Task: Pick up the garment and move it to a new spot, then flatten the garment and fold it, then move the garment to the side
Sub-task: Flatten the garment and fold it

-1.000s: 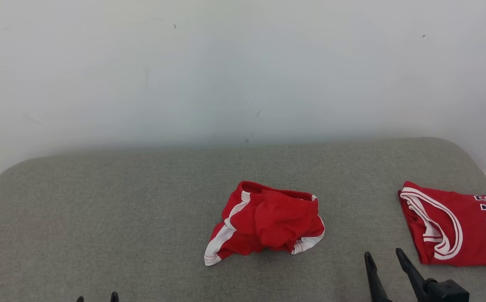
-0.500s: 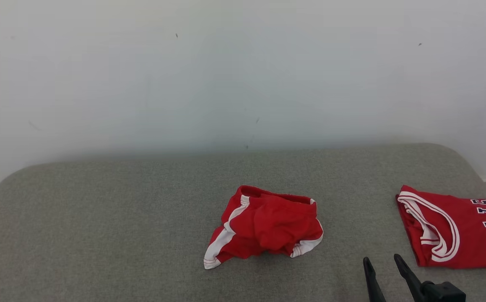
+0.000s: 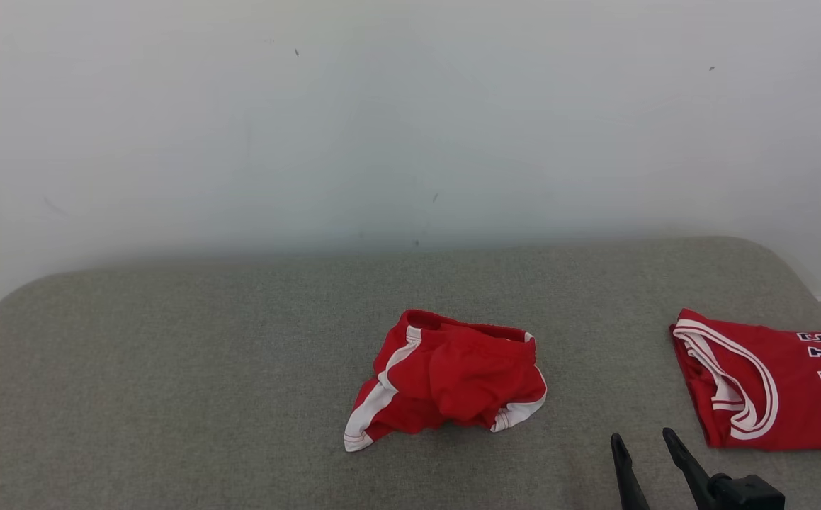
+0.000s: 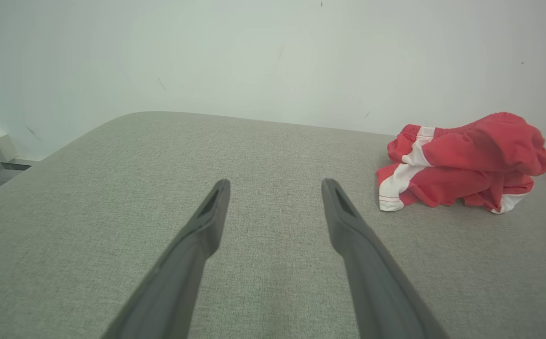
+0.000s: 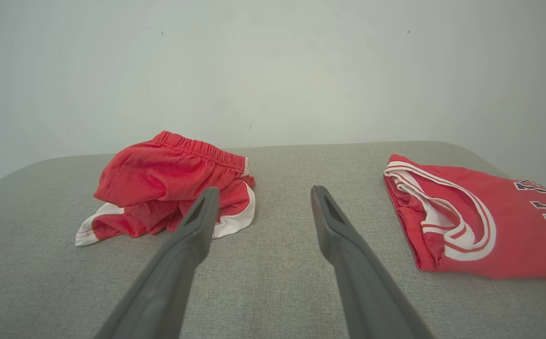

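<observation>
almost nothing has changed over the last second. the head view has bobbed slightly down and back up, but that is the camera moving, not the things. the red shorts (image 3: pixel 445 379) lie in the same crumpled heap at the middle of the grey fabric-covered desk (image 3: pixel 169 354), rather toward its near edge. their waistband is on the far side and their white-trimmed hems spill out to the near left and near right. a red jersey (image 3: pixel 771 382) lies flat at the right end of the desk, well apart from the shorts, and it has not shifted either.

the right fingers (image 5: pixel 353 268) have sunk a touch toward the near edge in the head view. they stand spread wide and hold nothing, on the near side between the two garments. the left fingers (image 4: pixel 202 235) are spread wide too, over bare desk at the near left, with the shorts off to their right and clear of them.

since the jersey looks already folded and put aside, the shorts are most likely the garment meant. they are untouched, but the left hand's reach is already under way. the right fingers sit closer to the heap, but the left ones seem the likelier to go in first.
</observation>
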Controlling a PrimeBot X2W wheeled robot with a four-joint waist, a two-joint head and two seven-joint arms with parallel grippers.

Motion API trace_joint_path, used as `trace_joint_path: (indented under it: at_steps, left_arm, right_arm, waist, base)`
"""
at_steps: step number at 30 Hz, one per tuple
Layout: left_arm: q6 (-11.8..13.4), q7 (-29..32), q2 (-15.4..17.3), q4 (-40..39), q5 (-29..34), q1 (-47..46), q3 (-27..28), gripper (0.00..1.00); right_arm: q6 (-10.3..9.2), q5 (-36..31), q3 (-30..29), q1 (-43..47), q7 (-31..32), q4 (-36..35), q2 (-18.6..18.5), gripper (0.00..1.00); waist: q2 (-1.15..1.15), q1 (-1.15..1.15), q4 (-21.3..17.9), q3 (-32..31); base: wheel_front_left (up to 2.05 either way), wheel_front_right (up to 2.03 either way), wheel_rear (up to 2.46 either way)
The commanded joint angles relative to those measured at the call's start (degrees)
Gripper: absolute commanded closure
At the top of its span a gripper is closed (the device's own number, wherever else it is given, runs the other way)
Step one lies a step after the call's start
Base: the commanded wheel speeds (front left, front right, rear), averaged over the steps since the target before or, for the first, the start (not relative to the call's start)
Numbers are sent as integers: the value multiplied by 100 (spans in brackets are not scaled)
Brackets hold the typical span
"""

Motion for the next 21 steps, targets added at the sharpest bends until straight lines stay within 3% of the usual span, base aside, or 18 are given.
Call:
trace_joint_path:
  at_steps: [1,7,12,21]
  left_arm:
    - [-25,-15,-12,3,33,13,-11,0]
    - [-100,264,74,-34,54,-363,-225,0]
    - [-251,755,120,63,6,-1047,-643,0]
    - [-390,1620,293,478,-162,-2535,-1612,0]
  right_arm:
    - [-13,18,-5,50,-16,-22,17,0]
    - [-13,3,10,27,24,-105,-1,0]
    - [-13,-5,7,-30,52,-165,-15,0]
    - [-13,23,96,-216,45,-174,-49,0]
  waist:
    - [-1,0,1,11]
    - [-1,0,-99,110]
    - [-1,0,-406,321]
    - [-1,0,-1503,745]
  base:
    - [0,0,0]
    - [0,0,0]
    - [0,0,0]
    - [0,0,0]
